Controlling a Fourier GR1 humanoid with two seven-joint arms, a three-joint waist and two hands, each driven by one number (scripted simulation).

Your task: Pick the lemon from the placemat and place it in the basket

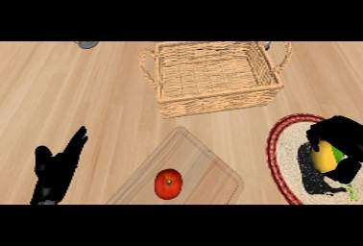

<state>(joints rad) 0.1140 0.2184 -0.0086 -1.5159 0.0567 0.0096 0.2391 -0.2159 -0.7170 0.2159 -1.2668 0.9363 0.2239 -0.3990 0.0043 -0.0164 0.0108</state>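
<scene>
A single view looks steeply down from head height onto the wooden surface (71, 86), facing away from the robot's body. It sits close enough that the left hand (55, 169) enters at the lower edge and the right hand at the right edge, while the basket (212, 79) beyond them lies near the far edge of view.

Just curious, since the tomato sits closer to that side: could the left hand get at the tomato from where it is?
Probably yes. The left hand rests open beside the cutting board, and nothing lies between it and the tomato.
</scene>
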